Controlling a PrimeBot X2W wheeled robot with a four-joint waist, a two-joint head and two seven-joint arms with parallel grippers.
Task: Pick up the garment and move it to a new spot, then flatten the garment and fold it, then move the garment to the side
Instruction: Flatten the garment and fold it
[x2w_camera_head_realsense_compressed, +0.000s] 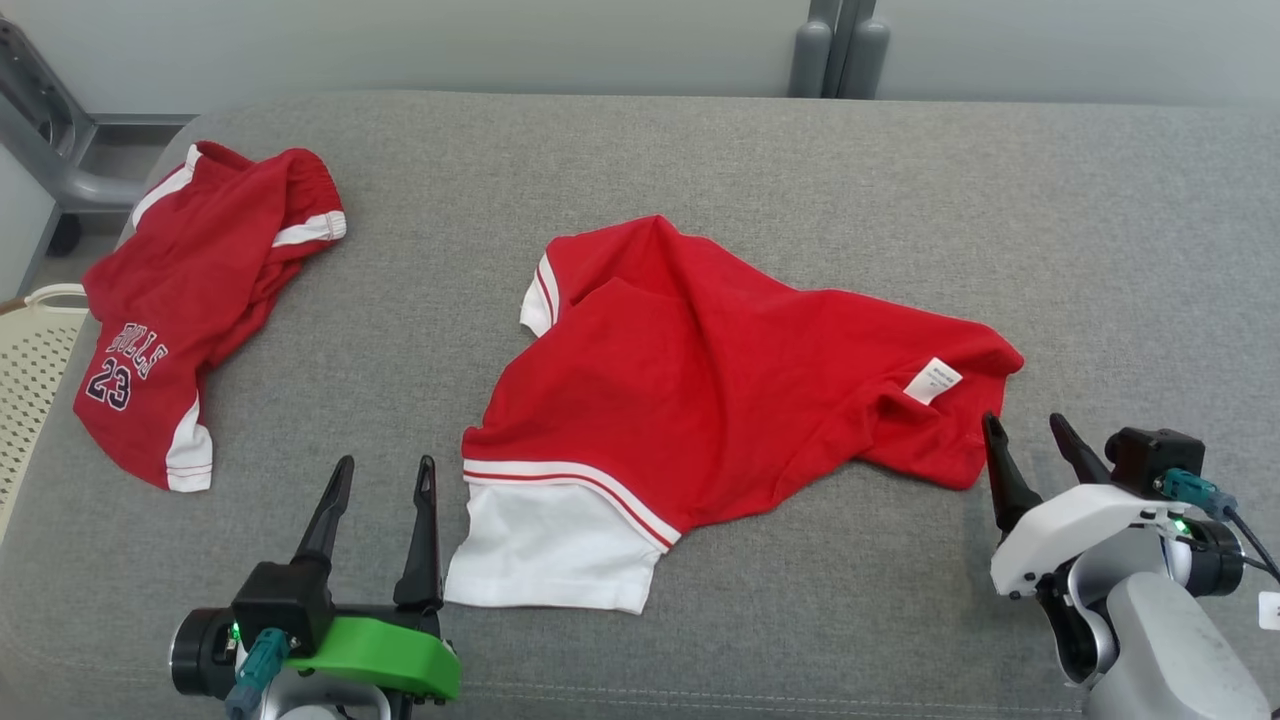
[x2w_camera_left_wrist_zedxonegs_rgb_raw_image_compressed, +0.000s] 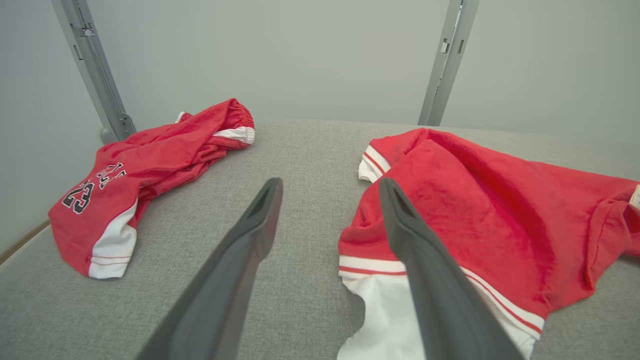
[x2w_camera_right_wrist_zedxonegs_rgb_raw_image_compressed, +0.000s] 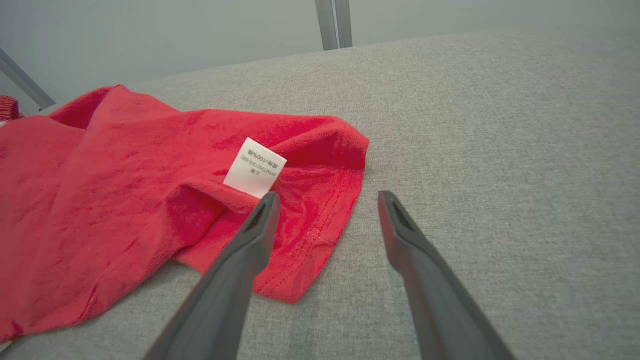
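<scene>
Both our tools stand released, grasping nothing. The red garment (x2w_camera_head_realsense_compressed: 700, 400) lies rumpled on the grey padded surface (x2w_camera_head_realsense_compressed: 800, 160) between them, its white sleeve (x2w_camera_head_realsense_compressed: 550, 550) just right of our left tool (x2w_camera_head_realsense_compressed: 386, 462), its white label (x2w_camera_head_realsense_compressed: 933, 380) just ahead-left of our right tool (x2w_camera_head_realsense_compressed: 1023, 420).

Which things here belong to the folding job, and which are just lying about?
Job: red and white shirt in the middle, between the open left hand and open right hand.
Lying about: second red garment marked 23, far left; pale basket past the grey cushion.
</scene>
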